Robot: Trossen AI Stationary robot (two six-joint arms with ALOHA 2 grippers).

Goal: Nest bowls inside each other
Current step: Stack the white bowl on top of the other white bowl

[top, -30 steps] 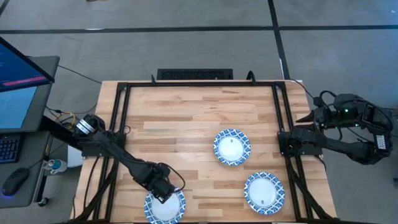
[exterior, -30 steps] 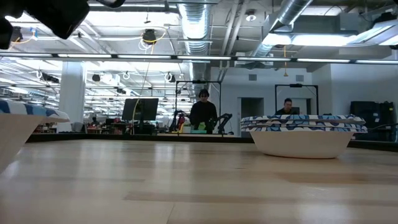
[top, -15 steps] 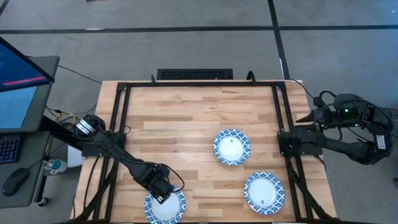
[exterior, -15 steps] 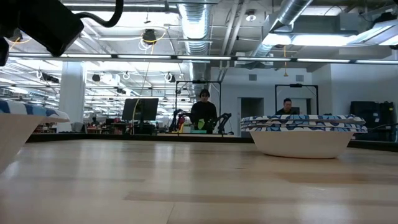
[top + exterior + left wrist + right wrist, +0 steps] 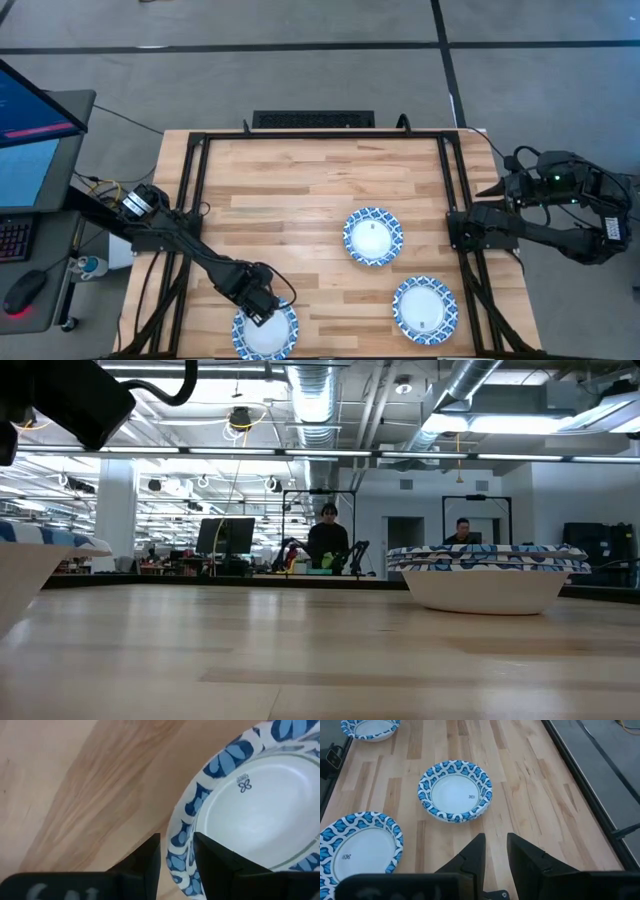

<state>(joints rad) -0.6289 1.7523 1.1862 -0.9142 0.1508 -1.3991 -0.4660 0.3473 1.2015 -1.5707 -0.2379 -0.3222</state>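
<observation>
Left hand [image 5: 262,311] unmoved, fingers astride near-left bowl's [image 5: 268,334] rim.

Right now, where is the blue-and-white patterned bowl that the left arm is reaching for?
From above, the blue-and-white patterned bowl sits at the table's near edge on the left, its rim between the left gripper's fingers, well left of the two other bowls.

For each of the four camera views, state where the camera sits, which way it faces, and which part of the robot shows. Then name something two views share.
High view: above the table, facing straight down; both arms, three bowls.
Low view: at tabletop height, facing the room; a dark arm part at upper left.
Left wrist view: on the left arm, facing its fingers astride the near-left bowl rim.
Right wrist view: on the right arm at the table's right edge, facing across; right tool empty.
Shared: the middle bowl shows in the high and right wrist views.
</observation>
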